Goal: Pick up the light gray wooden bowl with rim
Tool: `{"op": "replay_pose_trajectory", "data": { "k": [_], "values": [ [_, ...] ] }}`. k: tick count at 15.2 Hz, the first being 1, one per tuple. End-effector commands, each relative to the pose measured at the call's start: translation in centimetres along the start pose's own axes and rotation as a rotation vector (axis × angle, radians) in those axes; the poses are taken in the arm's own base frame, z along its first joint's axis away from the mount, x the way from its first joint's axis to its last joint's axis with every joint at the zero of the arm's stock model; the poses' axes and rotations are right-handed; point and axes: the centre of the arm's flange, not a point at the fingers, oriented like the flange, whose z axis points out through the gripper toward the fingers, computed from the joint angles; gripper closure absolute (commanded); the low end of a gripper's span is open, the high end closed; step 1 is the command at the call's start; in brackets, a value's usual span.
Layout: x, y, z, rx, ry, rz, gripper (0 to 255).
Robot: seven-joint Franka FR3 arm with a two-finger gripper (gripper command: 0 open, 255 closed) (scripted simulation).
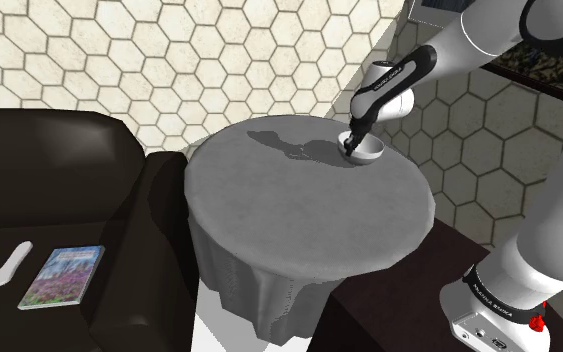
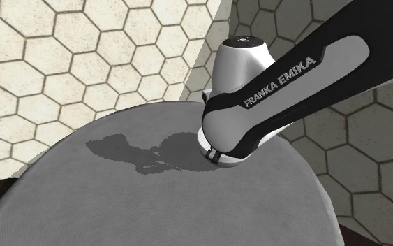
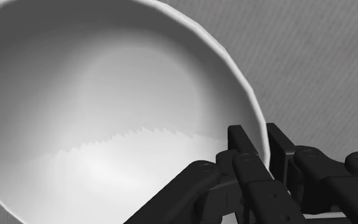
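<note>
Bowl: a pale grey-white bowl (image 1: 371, 151) with a thin rim, standing upright on the round table (image 1: 299, 215), near the table's edge on the shoulder view's right.
In the bowl: a smooth, pale inner wall (image 3: 107, 95) and one black finger (image 3: 242, 149) of the gripper.
Gripper: the black gripper (image 3: 264, 139) straddles the rim, one finger inside and the other outside.
Jaws: narrow, pressed against the bowl's wall from both sides.
Arm: the white arm (image 1: 469, 45) comes in from the shoulder view's upper right, and the hand tips down over the bowl. In the second exterior view the link lettered FRANKA EMIKA (image 2: 285, 80) slants down to the bowl.
Table: covered by a grey cloth (image 2: 153, 206); the arm's shadow (image 2: 142, 150) lies beside the bowl.
Around: a dark sofa (image 1: 59, 170) on the shoulder view's left carries a book (image 1: 64, 275) and a white remote (image 1: 12, 263); behind is a hexagon-tiled wall (image 1: 169, 60).
</note>
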Motion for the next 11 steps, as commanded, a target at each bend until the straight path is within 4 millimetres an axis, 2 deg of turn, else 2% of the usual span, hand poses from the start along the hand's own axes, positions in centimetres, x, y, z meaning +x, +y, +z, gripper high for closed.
{"op": "replay_pose_trajectory", "data": {
  "k": [1, 9, 11],
  "values": [
    [0.1, 0.1, -1.1, 0.000, 0.000, 0.000, 255],
    [0.6, 0.5, -5.2, 0.000, 0.000, 0.000, 255],
    [0.6, 0.5, -5.3, 0.000, 0.000, 0.000, 255]
  ]
}}
